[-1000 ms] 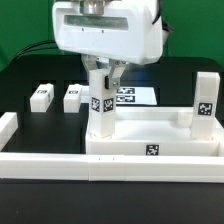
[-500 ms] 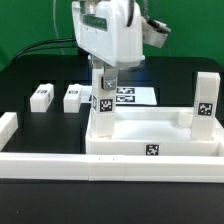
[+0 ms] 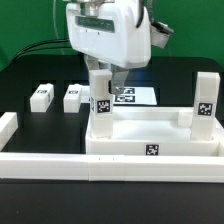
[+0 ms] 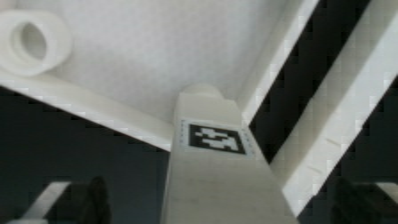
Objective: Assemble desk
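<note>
The desk slab (image 3: 150,133) is a white rimmed tray lying at the front of the exterior view, and part of it shows in the wrist view (image 4: 160,60). One white tagged leg (image 3: 101,112) stands upright at its left corner, and a second leg (image 3: 205,100) stands at its right corner. My gripper (image 3: 102,78) hangs straight over the left leg with a finger on each side. In the wrist view the leg (image 4: 222,160) sits between the fingers (image 4: 80,200) with dark gaps on both sides, so the gripper (image 4: 222,208) is open.
Two loose white legs (image 3: 41,95) (image 3: 72,96) lie on the black table on the exterior view's left. The marker board (image 3: 130,96) lies behind the slab. A long white border rail (image 3: 45,166) runs along the front, with a short rail (image 3: 8,128) at the left.
The hand has turned about its vertical axis above the left leg over the last second. The leg has stayed upright in the same spot.
</note>
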